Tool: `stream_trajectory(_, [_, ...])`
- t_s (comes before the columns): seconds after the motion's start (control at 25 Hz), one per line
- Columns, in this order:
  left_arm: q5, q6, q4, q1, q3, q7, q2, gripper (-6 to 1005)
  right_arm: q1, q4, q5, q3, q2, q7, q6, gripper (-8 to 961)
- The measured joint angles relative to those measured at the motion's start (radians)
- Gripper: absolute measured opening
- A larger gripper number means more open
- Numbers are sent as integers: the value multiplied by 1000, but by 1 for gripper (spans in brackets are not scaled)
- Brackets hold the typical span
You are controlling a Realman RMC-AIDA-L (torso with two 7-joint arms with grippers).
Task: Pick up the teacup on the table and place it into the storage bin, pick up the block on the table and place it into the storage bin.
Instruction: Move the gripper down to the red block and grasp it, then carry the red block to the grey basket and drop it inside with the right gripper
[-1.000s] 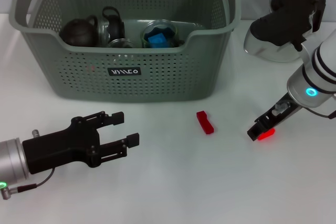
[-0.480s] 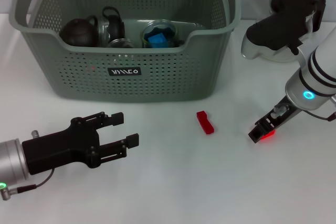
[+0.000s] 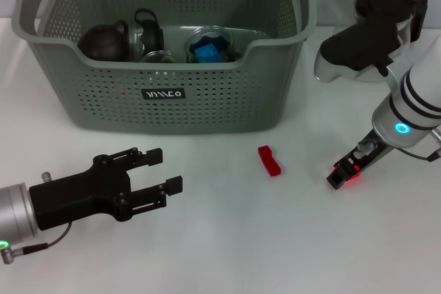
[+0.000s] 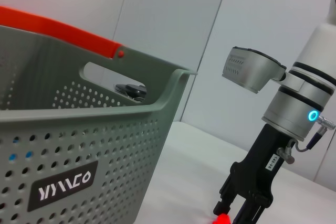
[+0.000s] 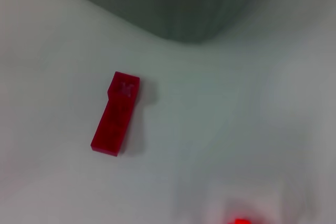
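**Red block lies on the bench; the right gripper has another red object between its fingers**

In the head view you have the storage bin [image 3: 165, 53] filling the upper left and centre of the frame, its black label [image 3: 163, 93] on the near wall and orange-red clips at the top corners. Inside it you can see a dark round teapot [image 3: 103, 40] at the left, a glass piece with a black lid [image 3: 147, 31] beside it, and a clear glass cup [image 3: 210, 45] with something blue in it toward the centre.

The red block [image 3: 269, 160] sits on the white bench [image 3: 227, 239] at centre right, below the bin's lower right corner and apart from it. In the right wrist view you see the same block [image 5: 116, 113] lying flat and clear of the bin's corner.

Your right gripper [image 3: 343, 173] is at the right of the frame, pointing down to the bench, well to the right of the block, with another red object between its fingers. Its fingers are partly open. The left wrist view shows it [image 4: 236, 214] to the lower right of the bin wall [image 4: 79, 145].

Your left gripper [image 3: 164, 169] is in the lower left, its fingers released and holding nothing, well apart from the block.
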Motion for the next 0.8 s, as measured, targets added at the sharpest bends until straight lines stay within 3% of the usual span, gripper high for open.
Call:
stream_trajectory(0.36, [0,0,-5,-1,0,0,0,734,-10,-20,6,-23,0,-9,-3,510])
stream_trajectory(0.52, [0,0,-5,0,0,1,0,735,-79,-177,26,0,-4,-31,-44,480])
stream_trajectory(0.64, [0,1,-5,1,0,1,1,735,-168,-372,136,93,-8,-170,-132,457])
stream_trajectory(0.8, [0,0,-5,1,0,1,2,735,-244,-504,484,343,-13,-472,-318,440])
